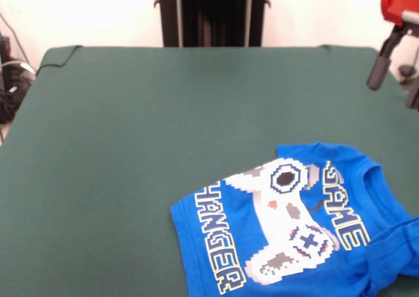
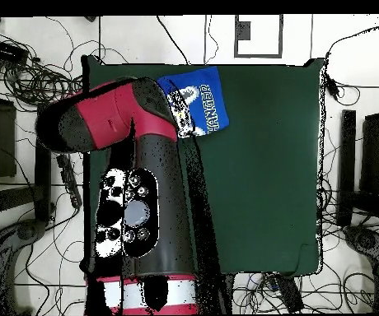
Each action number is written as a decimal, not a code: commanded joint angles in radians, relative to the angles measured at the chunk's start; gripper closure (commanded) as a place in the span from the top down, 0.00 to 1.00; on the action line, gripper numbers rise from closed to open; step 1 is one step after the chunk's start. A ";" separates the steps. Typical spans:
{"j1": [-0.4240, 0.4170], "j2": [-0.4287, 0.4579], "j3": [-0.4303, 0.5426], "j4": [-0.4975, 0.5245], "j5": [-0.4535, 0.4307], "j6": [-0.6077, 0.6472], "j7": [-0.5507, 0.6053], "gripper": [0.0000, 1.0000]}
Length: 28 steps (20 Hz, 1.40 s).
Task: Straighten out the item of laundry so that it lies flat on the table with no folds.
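Observation:
The blue T-shirt (image 1: 294, 225) lies print side up at the near right of the green table (image 1: 131, 146), turned so that its lettering runs sideways. Its right part is bunched, with a fold of blue cloth (image 1: 393, 251) lying over it, and its lower edge runs out of the picture. In the overhead view the shirt (image 2: 199, 100) sits at the table's (image 2: 267, 164) top left, partly under the arm. Dark parts of my gripper (image 1: 378, 67) hang from the red arm end (image 1: 399, 2) at the top right, above and behind the shirt and apart from it.
The black pedestal (image 1: 213, 12) stands behind the table's far edge. Cables (image 1: 10, 81) lie off the table's left side. In the overhead view the red and black arm (image 2: 119, 115) covers the table's left strip. The cloth is rucked at the far left corner (image 1: 59, 55).

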 commanded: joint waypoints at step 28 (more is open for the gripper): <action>0.156 0.366 -0.180 -0.030 0.023 -0.502 0.168 1.00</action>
